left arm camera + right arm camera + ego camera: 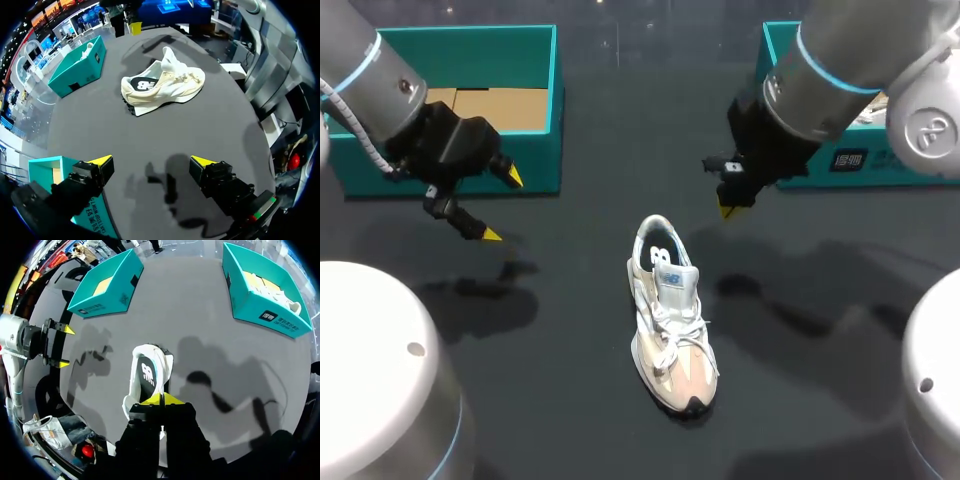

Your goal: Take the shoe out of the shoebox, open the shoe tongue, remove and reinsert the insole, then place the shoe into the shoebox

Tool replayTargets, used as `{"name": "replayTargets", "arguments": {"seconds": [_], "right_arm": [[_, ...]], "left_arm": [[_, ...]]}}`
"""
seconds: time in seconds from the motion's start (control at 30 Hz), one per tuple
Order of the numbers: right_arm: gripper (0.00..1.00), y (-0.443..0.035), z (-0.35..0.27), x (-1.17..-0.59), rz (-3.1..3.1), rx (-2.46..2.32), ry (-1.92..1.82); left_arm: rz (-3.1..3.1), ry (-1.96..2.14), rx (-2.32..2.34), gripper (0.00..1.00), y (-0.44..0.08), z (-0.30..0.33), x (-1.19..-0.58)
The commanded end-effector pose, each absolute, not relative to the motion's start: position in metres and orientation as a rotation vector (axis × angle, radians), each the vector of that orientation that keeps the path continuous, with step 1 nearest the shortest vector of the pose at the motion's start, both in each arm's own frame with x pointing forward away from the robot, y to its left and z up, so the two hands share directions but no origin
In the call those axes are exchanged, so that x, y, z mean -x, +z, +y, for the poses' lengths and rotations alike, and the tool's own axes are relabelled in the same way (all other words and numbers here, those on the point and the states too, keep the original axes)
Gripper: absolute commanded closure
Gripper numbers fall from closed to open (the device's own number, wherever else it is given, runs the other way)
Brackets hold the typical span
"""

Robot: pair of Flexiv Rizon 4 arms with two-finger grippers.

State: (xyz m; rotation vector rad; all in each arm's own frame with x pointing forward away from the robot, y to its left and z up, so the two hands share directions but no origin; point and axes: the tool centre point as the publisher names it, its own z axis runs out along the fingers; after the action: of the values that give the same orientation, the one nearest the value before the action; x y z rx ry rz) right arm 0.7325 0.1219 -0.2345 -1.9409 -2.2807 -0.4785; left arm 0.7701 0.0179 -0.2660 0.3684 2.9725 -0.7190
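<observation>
A cream and white shoe stands upright on the dark table, toe toward the front edge, its tongue raised and a dark insole showing inside. My left gripper hangs open to the shoe's left, near the left teal shoebox. From its wrist the left gripper holds nothing, and the shoe lies well ahead of it. My right gripper is shut and empty, just beyond the shoe's heel on the right. In the right wrist view the right gripper hovers over the shoe.
The left shoebox is open, with brown cardboard inside. A second teal box at the back right holds another pale shoe. The left gripper shows far off to one side. Bare table surrounds the shoe.
</observation>
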Motion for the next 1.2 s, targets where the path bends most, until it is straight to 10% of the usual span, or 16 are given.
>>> {"name": "replayTargets", "arguments": {"seconds": [0.03, 1.2], "right_arm": [[1.0, -0.249, 0.152, -0.73, -2.285, 2.035, -0.453], [1.0, -0.28, 0.184, -0.743, -2.365, 2.135, -0.384]], "left_arm": [[2.972, -0.716, -0.368, 0.0, -0.266, 0.018, -0.769], [2.972, -0.716, -0.368, 0.0, -0.266, 0.018, -0.769]]}}
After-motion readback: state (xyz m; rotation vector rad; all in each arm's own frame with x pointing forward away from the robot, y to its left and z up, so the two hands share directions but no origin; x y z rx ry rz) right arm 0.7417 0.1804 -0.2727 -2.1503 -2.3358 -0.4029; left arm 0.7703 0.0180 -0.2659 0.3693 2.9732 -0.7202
